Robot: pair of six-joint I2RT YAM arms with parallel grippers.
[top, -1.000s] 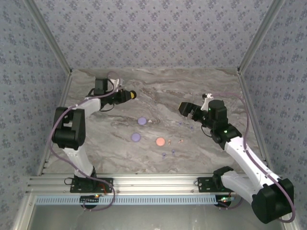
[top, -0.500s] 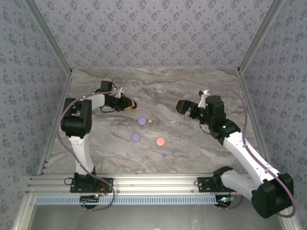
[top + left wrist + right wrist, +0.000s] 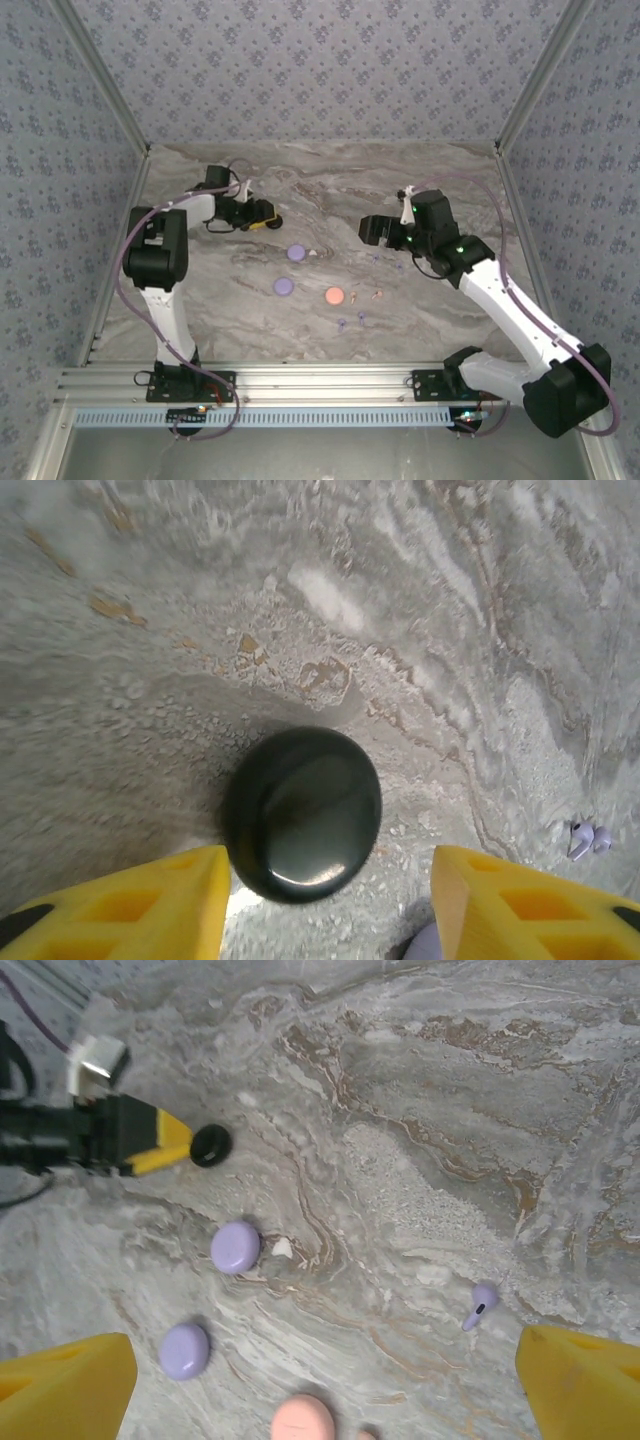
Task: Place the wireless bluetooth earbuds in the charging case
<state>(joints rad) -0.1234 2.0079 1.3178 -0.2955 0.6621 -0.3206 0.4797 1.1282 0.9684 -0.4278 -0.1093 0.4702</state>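
While left jaws flank black case (image 3: 302, 813), right jaws gape wide

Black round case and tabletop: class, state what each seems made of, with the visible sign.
Black round case: probably glossy moulded plastic, given soft highlights on its smooth dome. Tabletop: matt, marble-look, grey veins with brown patches; real stone or printed laminate cannot be told.

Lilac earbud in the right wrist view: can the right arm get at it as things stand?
Probably yes: the right gripper hangs open over the lilac earbud, which lies alone on bare table.
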